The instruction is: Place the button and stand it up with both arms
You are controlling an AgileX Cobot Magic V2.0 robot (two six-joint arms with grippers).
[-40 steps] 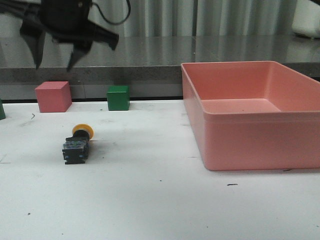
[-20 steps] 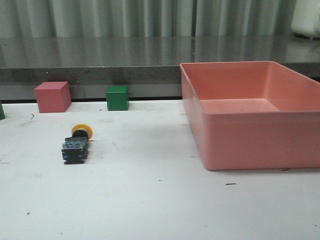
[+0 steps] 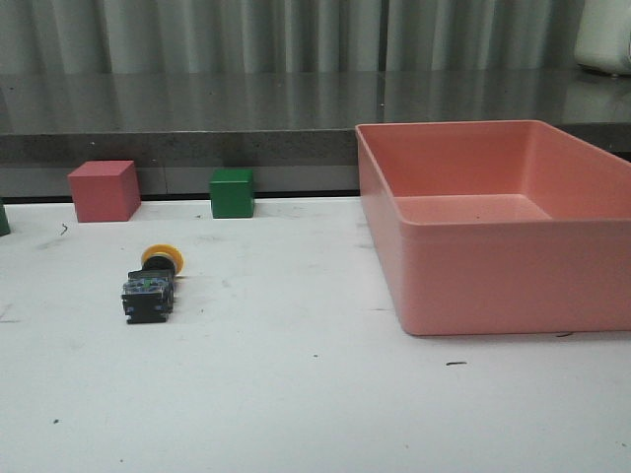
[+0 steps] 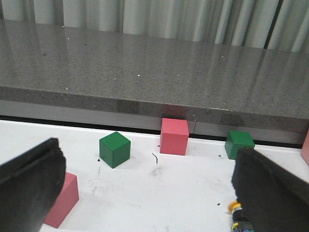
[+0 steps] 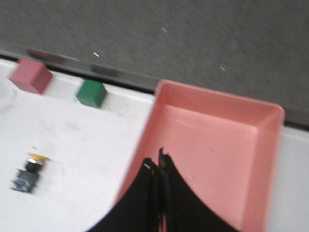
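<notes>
One push button [image 3: 151,284] lies on its side on the white table [image 3: 296,394], left of centre, yellow cap pointing far. Behind it sit a pink-red cube [image 3: 103,190] and green cube [image 3: 232,192]. Right stands a pink bin [image 3: 503,232]. Left gripper [image 4: 145,188] gapes wide; right gripper [image 5: 158,166] is pinched closed, holding nothing.

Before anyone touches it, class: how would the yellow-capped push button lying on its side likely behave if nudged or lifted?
The button looks rigid, so it should not flex. Its round yellow cap may let it swing if nudged, though the square base probably stops real rolling. Stood on that narrow base, it may tip easily.
</notes>
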